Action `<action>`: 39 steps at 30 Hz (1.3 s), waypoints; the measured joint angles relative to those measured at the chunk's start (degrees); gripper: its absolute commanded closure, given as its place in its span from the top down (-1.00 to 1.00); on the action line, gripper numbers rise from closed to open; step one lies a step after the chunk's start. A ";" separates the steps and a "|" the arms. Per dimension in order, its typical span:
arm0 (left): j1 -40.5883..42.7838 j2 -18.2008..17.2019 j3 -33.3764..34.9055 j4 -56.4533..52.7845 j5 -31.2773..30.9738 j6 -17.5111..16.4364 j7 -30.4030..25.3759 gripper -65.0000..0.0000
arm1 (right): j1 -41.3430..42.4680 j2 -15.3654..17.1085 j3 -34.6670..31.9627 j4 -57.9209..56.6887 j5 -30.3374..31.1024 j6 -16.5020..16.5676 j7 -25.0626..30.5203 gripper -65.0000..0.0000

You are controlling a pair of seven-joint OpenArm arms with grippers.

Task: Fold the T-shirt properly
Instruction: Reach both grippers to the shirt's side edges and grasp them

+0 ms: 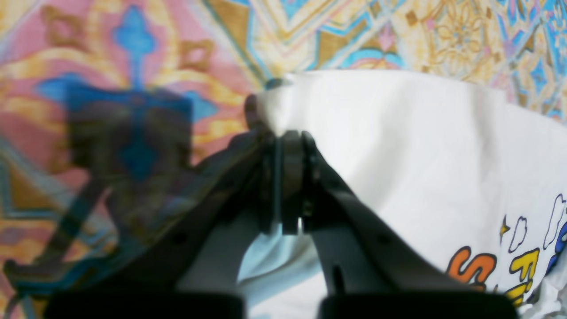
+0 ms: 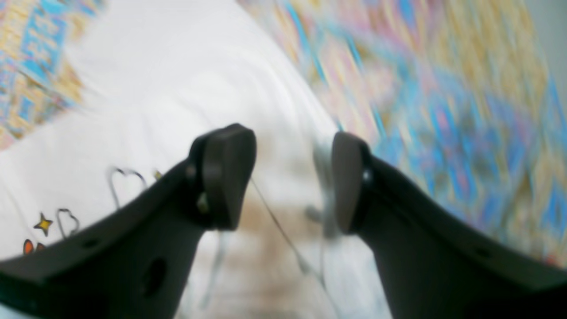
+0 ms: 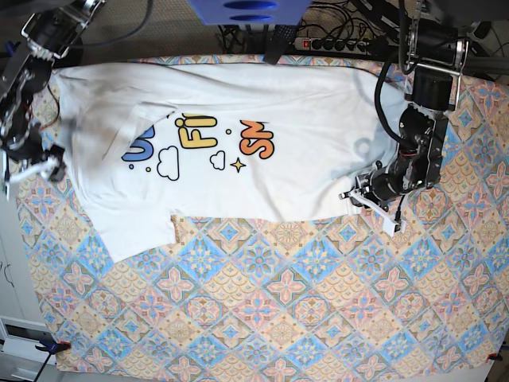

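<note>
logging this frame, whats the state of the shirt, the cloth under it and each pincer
T-shirt: spread print-up across the cloth, partly folded, one edge pinched by the left pincer
left pincer: shut on the T-shirt's edge
right pincer: open, nothing held, over the shirt's other end
patterned tablecloth: lying flat under the shirt

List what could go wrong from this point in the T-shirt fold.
1. The left gripper is shut on only a thin pinch of the T-shirt at its edge; the cloth could slip out when lifted.
2. The right gripper is open with nothing held, so a one-sided pull may skew or bunch the shirt.
3. A sleeve lies spread on the patterned cloth; dragging could crumple it under the body.
</note>
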 measured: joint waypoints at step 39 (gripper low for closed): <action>12.79 -3.48 -9.66 15.50 0.11 -0.07 0.50 -0.99 | 23.15 10.51 -37.13 -52.65 -16.46 8.39 35.28 0.05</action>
